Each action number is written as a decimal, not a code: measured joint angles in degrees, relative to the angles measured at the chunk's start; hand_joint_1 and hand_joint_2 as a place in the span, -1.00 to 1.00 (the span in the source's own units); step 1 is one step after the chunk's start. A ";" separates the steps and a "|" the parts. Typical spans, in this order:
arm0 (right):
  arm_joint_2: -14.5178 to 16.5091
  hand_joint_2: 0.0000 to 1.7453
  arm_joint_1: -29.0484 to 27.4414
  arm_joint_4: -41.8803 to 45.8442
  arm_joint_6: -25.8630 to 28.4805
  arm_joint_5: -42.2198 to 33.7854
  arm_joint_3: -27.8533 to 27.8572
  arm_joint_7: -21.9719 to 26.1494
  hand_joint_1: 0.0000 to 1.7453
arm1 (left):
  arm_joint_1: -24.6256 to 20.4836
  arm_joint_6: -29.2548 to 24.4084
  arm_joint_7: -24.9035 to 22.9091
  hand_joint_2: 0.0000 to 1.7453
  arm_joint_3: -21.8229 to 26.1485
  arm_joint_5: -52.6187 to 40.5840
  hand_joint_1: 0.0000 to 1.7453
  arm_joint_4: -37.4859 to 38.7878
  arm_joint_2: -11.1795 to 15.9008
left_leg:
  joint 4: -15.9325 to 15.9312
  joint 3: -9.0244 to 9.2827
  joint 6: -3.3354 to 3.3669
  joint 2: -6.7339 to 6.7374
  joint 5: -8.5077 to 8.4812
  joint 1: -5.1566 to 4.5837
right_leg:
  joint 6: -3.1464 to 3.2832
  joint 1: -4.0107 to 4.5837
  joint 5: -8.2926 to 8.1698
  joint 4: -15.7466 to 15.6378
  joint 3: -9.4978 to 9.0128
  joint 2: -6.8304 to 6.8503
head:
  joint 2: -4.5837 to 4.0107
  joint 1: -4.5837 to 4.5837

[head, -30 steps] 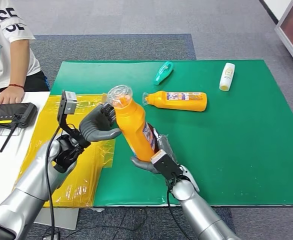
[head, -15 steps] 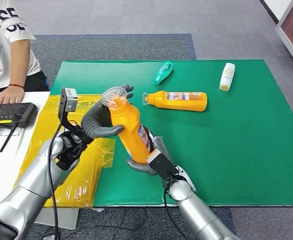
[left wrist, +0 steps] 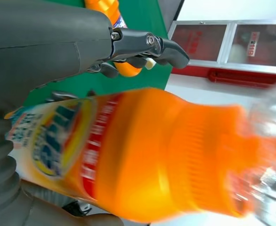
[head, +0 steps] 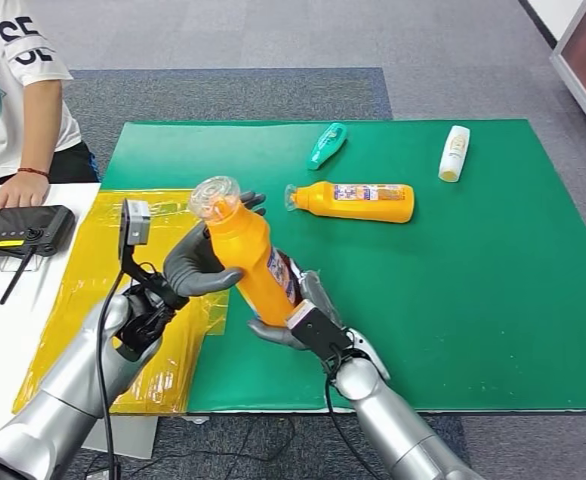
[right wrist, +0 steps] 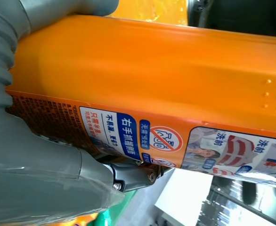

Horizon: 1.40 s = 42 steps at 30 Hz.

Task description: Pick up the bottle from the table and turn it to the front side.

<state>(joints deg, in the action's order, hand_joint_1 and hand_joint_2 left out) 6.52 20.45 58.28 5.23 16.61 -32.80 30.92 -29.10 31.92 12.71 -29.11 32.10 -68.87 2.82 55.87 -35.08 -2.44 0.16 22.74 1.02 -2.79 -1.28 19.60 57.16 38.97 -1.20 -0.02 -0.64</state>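
Both hands, left hand (head: 193,262) and right hand (head: 284,322), grip orange bottle (head: 248,255) (Chinese-print label).

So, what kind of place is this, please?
Probably an indoor robot test room: grey carpet floor, a green mat with bottles laid out, and a person seated beside a handheld controller.

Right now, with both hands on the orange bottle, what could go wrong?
The orange bottle is tilted in mid-air, the left hand near its neck and the right hand at its base; an uneven release could drop it onto the green mat. Its clear cap may also slip through the fingers.
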 joint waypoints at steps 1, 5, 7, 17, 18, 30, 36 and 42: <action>0.03 1.00 0.02 0.33 0.01 0.00 -0.01 -0.01 1.00 | 0.32 0.03 0.15 1.00 0.20 0.15 -1.00 0.00 -0.01 | 0.00 0.00 0.00 0.00 0.00 0.00 | 0.00 0.00 0.00 0.00 0.00 0.00 | 0.00 -0.01; 0.05 1.00 0.03 1.66 -1.05 -0.63 -0.06 -0.05 1.00 | 1.31 0.28 0.75 1.00 1.03 0.45 -1.00 0.00 -0.01 | 0.00 0.00 0.00 0.00 0.00 0.00 | 0.00 0.00 0.00 0.00 0.00 0.00 | 0.00 -0.01; 0.05 1.00 0.00 2.21 -2.87 -1.83 -0.13 -0.05 1.00 | 1.66 0.75 1.09 1.00 1.36 0.49 -1.00 0.00 -0.02 | 0.00 0.00 0.00 0.00 0.00 0.00 | 0.00 0.00 0.00 0.00 0.00 0.00 | 0.00 -0.01; 0.05 1.00 -0.17 3.03 -5.09 -2.11 -1.25 0.10 1.00 | 2.42 1.54 1.63 1.00 2.40 0.20 -1.00 0.01 -0.13 | 0.00 0.00 0.00 0.00 0.00 0.00 | 0.00 0.00 0.00 0.00 0.01 0.00 | 0.00 0.00; 0.05 1.00 -0.15 3.03 -5.12 -1.94 -1.53 0.08 1.00 | 2.42 1.67 1.65 1.00 2.44 0.14 -1.00 0.01 -0.15 | 0.00 0.00 0.00 0.00 0.00 0.00 | 0.00 0.00 0.00 0.00 0.01 0.00 | 0.00 0.00; 0.49 1.00 1.68 0.49 -1.78 1.45 -4.31 -0.91 1.00 | 0.76 0.68 -1.11 1.00 1.89 -2.02 -1.00 0.04 -1.40 | 0.00 0.00 -0.02 0.00 -0.02 0.00 | 0.01 0.00 -0.02 0.00 0.05 0.00 | 0.00 0.00; 0.81 1.00 2.88 -1.15 0.86 2.89 -5.03 -1.53 1.00 | -0.77 -1.90 -2.88 1.00 0.43 -2.30 -1.00 0.07 -2.55 | 0.00 0.00 -0.02 0.02 -0.03 0.00 | 0.05 0.00 -0.04 0.00 0.08 -0.02 | 0.00 -0.01; 0.86 1.00 3.35 -2.40 2.73 3.85 -5.28 -1.89 1.00 | -0.79 -3.19 -2.96 1.00 -0.47 -2.33 -1.00 0.29 -2.65 | 0.00 -0.02 -0.03 0.02 -0.03 0.00 | 0.05 0.01 -0.04 0.00 0.10 -0.02 | 0.00 -0.01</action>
<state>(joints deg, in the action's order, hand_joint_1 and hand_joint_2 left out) 7.38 23.80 55.87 7.97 20.46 -38.08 29.03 -29.89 28.73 9.75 -29.58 29.77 -68.58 0.17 55.87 -35.10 -2.46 0.19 22.71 1.02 -2.75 -1.27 19.56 57.16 39.07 -1.22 -0.02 -0.65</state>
